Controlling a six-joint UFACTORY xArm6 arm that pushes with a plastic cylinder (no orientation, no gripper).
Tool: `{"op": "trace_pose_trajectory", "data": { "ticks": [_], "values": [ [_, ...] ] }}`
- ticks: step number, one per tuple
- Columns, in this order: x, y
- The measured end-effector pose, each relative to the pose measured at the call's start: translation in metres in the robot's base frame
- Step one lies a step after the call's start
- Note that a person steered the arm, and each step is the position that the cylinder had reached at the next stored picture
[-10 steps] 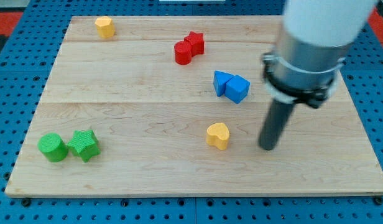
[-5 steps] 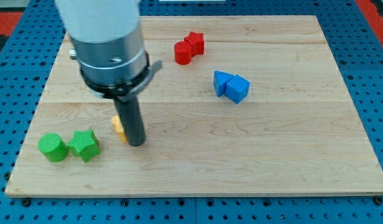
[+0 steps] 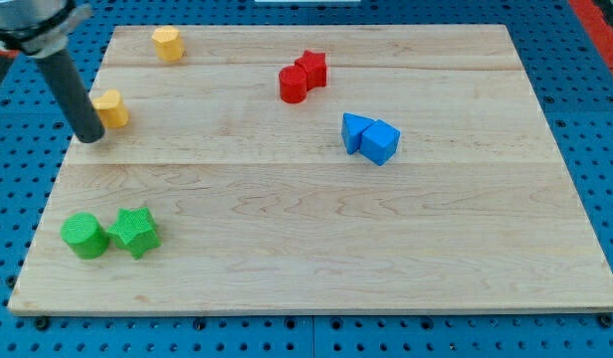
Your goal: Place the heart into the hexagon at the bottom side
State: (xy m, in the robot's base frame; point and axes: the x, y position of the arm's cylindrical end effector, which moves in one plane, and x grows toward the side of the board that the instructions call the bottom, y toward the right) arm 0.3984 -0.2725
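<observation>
Beside my tip (image 3: pixel 89 138), right: yellow heart (image 3: pixel 111 107), touching.

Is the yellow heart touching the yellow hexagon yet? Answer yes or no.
No: the yellow heart sits apart from the yellow hexagon, lower and further to the view's left, with my tip beside its left edge.

My tip (image 3: pixel 91 139) stands at the far left of the board (image 3: pixel 306 288), touching the left side of the yellow heart (image 3: pixel 111 107); the yellow hexagon (image 3: pixel 167 44) lies farther off, to the heart's right. The red pair (image 3: pixel 303 77) sits far centre; the blue pair (image 3: pixel 370 137) right of centre; the green pair (image 3: pixel 109 234) near left.
</observation>
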Motion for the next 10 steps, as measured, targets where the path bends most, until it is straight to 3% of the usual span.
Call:
{"op": "trace_pose_trajectory", "data": {
  "ticks": [1,2,4,6,8,10],
  "values": [
    [-0.044,0.0],
    [-0.062,0.044],
    [-0.033,0.061],
    [-0.092,0.084],
    [-0.096,0.148],
    [-0.136,0.112]
  ]
}}
